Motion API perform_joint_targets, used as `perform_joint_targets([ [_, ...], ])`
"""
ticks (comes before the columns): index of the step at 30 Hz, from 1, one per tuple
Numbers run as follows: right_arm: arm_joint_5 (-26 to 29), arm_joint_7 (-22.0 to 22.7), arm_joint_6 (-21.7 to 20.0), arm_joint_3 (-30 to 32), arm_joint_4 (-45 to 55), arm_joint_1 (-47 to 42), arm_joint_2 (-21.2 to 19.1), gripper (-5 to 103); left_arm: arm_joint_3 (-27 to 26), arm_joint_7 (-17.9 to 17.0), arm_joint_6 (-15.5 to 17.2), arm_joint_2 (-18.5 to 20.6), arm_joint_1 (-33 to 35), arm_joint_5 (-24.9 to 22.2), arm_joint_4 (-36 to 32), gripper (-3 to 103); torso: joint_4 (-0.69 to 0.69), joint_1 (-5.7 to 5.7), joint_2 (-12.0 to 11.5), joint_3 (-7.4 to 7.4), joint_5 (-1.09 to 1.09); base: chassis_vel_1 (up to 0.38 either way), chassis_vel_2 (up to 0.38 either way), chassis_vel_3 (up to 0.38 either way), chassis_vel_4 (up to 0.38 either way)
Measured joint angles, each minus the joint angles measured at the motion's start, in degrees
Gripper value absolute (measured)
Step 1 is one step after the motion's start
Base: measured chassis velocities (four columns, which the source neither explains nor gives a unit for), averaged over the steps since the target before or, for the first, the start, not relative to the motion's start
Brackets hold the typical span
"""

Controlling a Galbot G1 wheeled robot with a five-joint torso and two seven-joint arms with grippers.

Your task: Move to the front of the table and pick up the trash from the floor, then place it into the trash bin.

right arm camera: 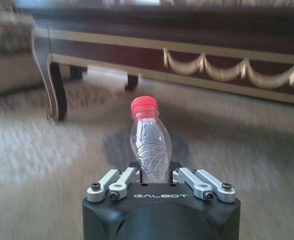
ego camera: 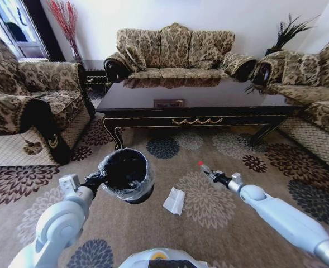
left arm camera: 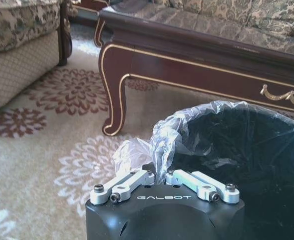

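Observation:
My left gripper point(ego camera: 95, 181) point(left arm camera: 157, 173) is shut on the near rim of the trash bin point(ego camera: 125, 174) point(left arm camera: 246, 160), a round black bucket lined with a clear crinkly bag. My right gripper point(ego camera: 221, 178) point(right arm camera: 154, 176) is shut on one piece of trash, a small clear plastic bottle point(ego camera: 206, 168) point(right arm camera: 150, 147) with a red cap, held out to the right of the bin. Another piece of trash, a folded white napkin point(ego camera: 174, 200), lies on the carpet between the two arms. The dark glossy table point(ego camera: 198, 97) point(left arm camera: 196, 55) point(right arm camera: 186, 45) stands just beyond.
Patterned sofas flank the table on the left point(ego camera: 24, 106), behind it point(ego camera: 175, 53) and on the right point(ego camera: 315, 95). A flowered carpet point(ego camera: 220, 223) covers the floor. The table's curved leg point(left arm camera: 114, 95) stands close past the bin.

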Motion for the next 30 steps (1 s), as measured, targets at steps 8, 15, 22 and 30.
perform_joint_targets([
  [8, 8.46, 6.0, 1.97, 2.29, 16.39, -1.71, -2.35, 23, 2.71, 0.0, 0.59, -1.22, 0.88, -0.77, 1.08, 4, -0.01, 0.0, 0.0, 0.0, 0.01, 0.0, 0.0, 0.0, 0.0],
  [15, 13.82, 8.82, 5.34, 0.1, 25.78, 0.94, -1.44, 23, 4.8, -0.01, 0.73, -1.61, 0.67, -1.35, 1.52, 4, -0.01, 0.0, 0.0, 0.0, 0.01, 0.0, 0.0, 0.0, 0.0],
  [22, 15.97, 8.63, 9.44, -5.23, 36.36, 6.25, 1.2, 23, 8.52, 0.07, 0.76, -2.15, 0.64, 0.19, 2.33, 4, 0.0, 0.0, 0.0, 0.0, 0.0, 0.0, 0.0, 0.0, 0.0],
  [30, 15.61, 10.96, 11.73, -11.17, 42.57, 11.48, 5.9, 23, 9.28, 0.84, 0.76, -2.52, 0.01, -0.3, 2.61, 4, -0.01, 0.0, 0.0, 0.0, 0.01, 0.0, 0.0, 0.0, 0.0],
])
